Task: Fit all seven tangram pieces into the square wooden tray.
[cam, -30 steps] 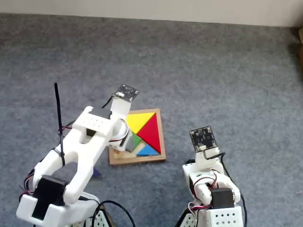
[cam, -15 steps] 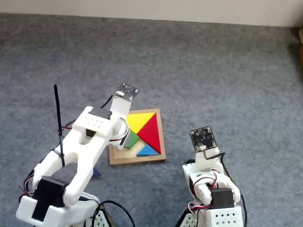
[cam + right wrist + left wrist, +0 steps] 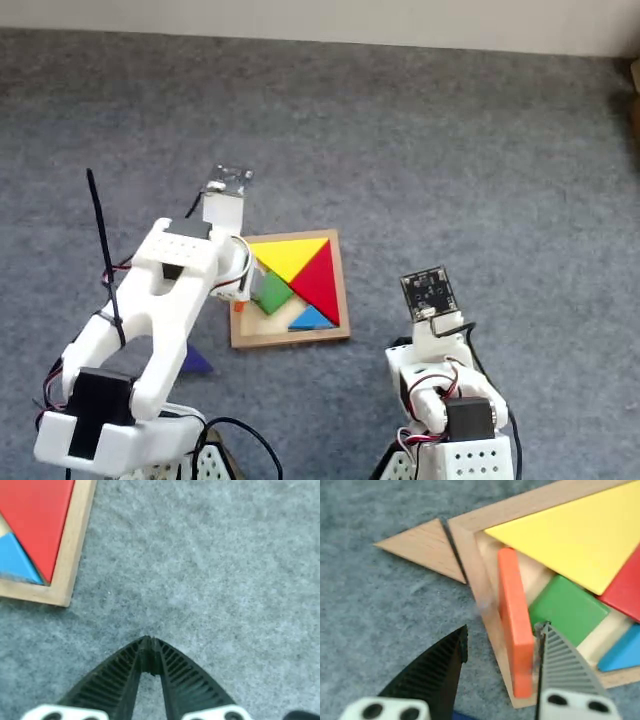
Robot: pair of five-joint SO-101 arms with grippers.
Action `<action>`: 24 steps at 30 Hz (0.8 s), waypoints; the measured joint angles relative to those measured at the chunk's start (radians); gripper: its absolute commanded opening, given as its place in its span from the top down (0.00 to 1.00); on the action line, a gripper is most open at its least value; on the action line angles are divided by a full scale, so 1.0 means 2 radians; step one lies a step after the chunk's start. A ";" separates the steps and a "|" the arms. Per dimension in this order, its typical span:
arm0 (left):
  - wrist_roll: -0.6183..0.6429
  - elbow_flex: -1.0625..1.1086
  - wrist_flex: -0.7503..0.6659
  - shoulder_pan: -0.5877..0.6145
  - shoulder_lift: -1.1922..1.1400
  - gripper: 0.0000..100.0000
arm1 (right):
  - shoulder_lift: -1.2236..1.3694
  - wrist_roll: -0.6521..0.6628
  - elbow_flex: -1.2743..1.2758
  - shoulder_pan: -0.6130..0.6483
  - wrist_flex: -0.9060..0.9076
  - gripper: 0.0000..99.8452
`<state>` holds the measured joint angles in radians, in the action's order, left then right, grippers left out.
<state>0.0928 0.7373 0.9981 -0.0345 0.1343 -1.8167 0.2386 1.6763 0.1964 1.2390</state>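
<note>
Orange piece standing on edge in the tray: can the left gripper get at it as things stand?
Probably yes. The left gripper is open with the orange piece on edge between its fingers. The tray wall lies in that gap too, so closing might catch it.

1. No text, number, label or sign can be read in any of the views.
2. The dark circuit board (image 3: 428, 291) at the lower right of the high view carries small pale specks, too small to tell as print.
3. The second circuit board (image 3: 228, 181), upper left of centre in the high view, is likewise too small to make anything out.
</note>
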 measured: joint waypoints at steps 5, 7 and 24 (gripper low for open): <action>0.000 0.000 0.000 0.004 0.000 0.77 | 0.000 0.000 0.000 0.000 0.000 0.99; 0.000 0.000 0.002 0.007 0.000 0.77 | 0.000 0.000 0.000 0.000 0.000 0.99; 0.016 -0.020 0.029 0.008 0.001 0.85 | 0.000 0.000 0.000 0.000 0.000 0.99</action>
<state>0.1250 0.6974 1.0564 -0.0192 0.1358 -1.8167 0.2386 1.6763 0.1964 1.2390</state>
